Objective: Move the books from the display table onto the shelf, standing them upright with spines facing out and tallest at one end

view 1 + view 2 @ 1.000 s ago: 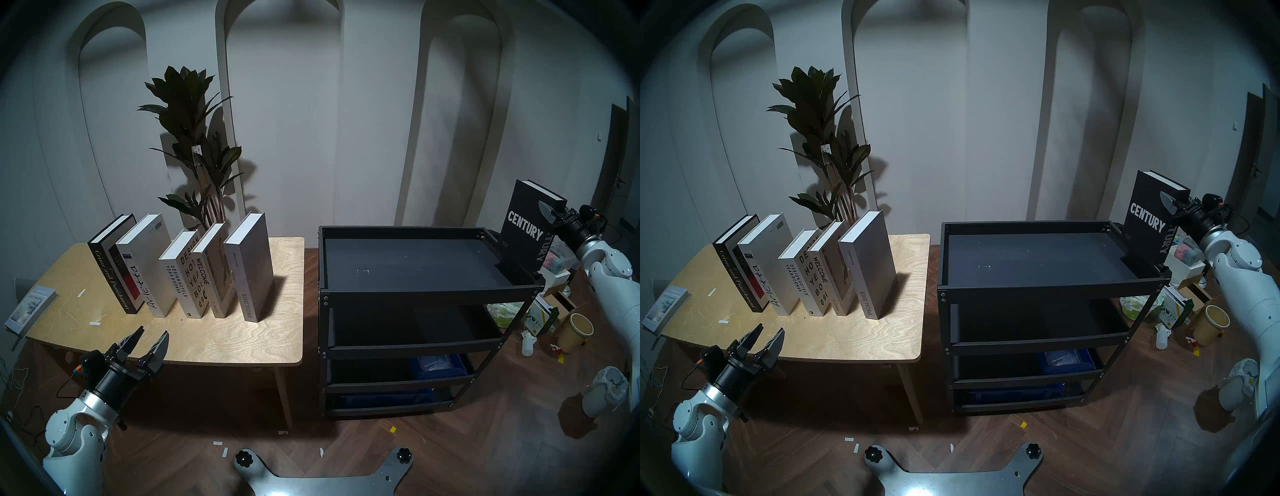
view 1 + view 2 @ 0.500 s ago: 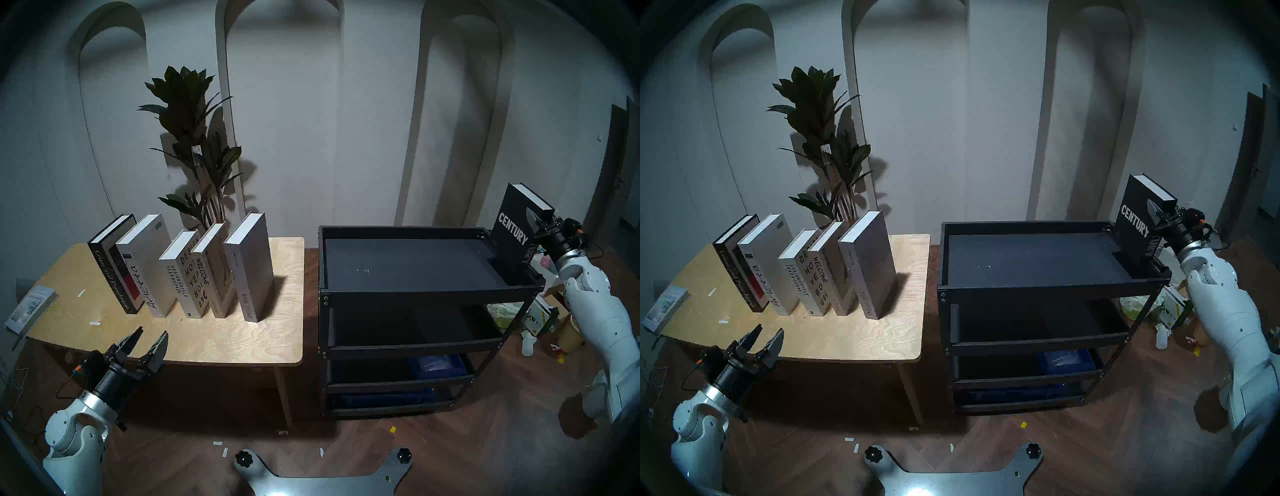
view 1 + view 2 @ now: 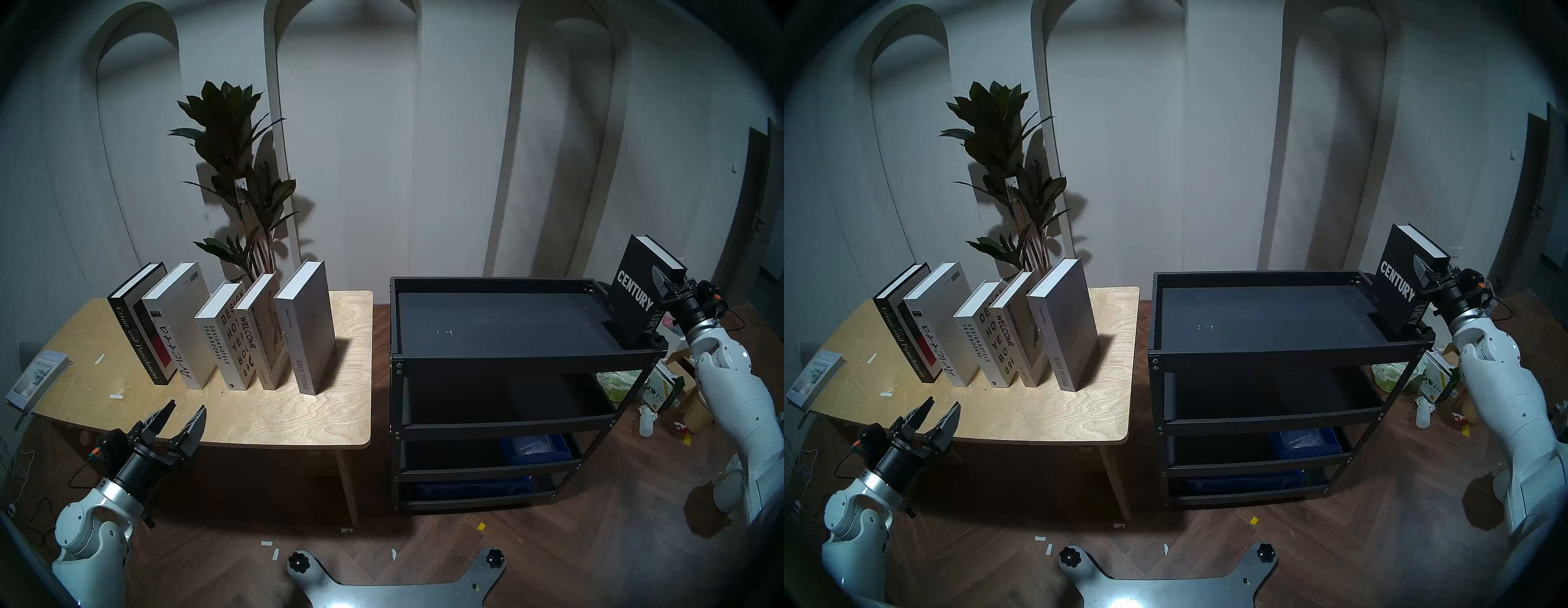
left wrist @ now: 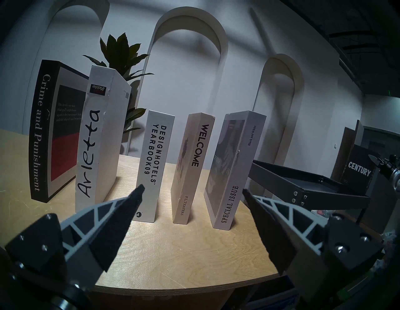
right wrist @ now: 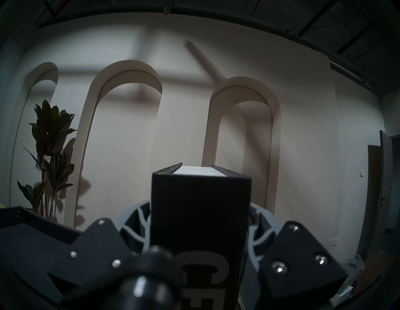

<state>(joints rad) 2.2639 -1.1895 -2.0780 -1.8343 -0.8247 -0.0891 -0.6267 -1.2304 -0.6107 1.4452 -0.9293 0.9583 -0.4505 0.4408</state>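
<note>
R gripper (image 3: 672, 283) has its fingers (image 5: 138, 225) clamped on the black Century book (image 3: 636, 293), one finger on each cover near the spine's upper part; wrist view shows the spine (image 5: 200, 216) filling the gap btwn them, white page block on top. Book is upright w/ a slight tilt, at the far right end of the shelf (image 3: 526, 354), by the side handle; its lower edge is hidden behind the tray rim, so can't tell if it's touching the tray or just above it. Rest of the shelf's top tray is bare black; blue bins (image 3: 536, 448) sit on a lower tier. Left of the shelf, the tabletop (image 3: 275, 416) carries five books in a row, all upright, spines toward the robot, leaning a bit: going away from the shelf, Special Issue (image 3: 307, 335), Welcome (image 3: 250, 335), Designhotels Yearbook (image 3: 220, 344), Arietta (image 3: 180, 335), Crime and Punishment (image 3: 135, 335). Small gaps btwn them in the L wrist view. Thin grey Discontent book (image 3: 38, 378) lies flat at the tabletop corner farthest from the shelf. L gripper (image 3: 184, 418) sits at the tabletop's near edge, well apart from the shelf, fingers (image 4: 121, 218) spread wide, nothing btwn them, aimed at the row. Potted plant (image 3: 237, 178) stands behind the tabletop.
</note>
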